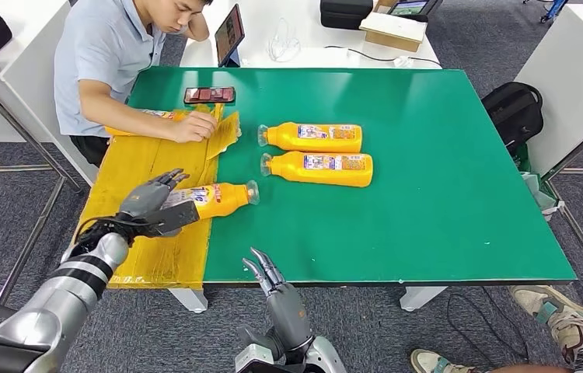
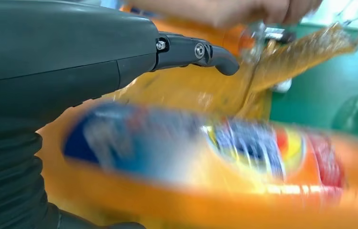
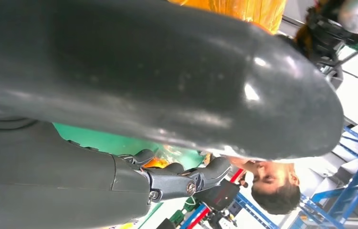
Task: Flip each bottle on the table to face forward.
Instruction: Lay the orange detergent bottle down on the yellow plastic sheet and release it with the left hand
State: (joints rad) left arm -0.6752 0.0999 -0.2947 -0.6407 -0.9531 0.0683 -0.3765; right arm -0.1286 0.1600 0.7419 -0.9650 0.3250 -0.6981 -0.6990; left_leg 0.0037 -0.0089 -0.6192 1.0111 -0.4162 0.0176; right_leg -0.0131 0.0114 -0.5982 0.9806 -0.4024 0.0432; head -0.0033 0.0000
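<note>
Left hand (image 1: 151, 200) open over orange bottle (image 1: 218, 199) at lower left of frame, long axis sideways, cap pointing right. Right hand (image 1: 267, 271) empty, fingers apart, below table edge, farther off.

Silver ribbed arms, dark grey fingers (image 1: 165, 180), black cables

Head view bright, even overhead light, sharp throughout; faint soft shadows beside the two orange plastic bottles with printed labels (image 1: 315, 152) on the green table mat (image 1: 444, 202). Left wrist view heavily blurred: orange labelled bottle (image 2: 215, 162) smeared, background out of focus. Right wrist view: glare spot on dark grey glossy thumb cover (image 3: 248, 93), white background overexposed
</note>
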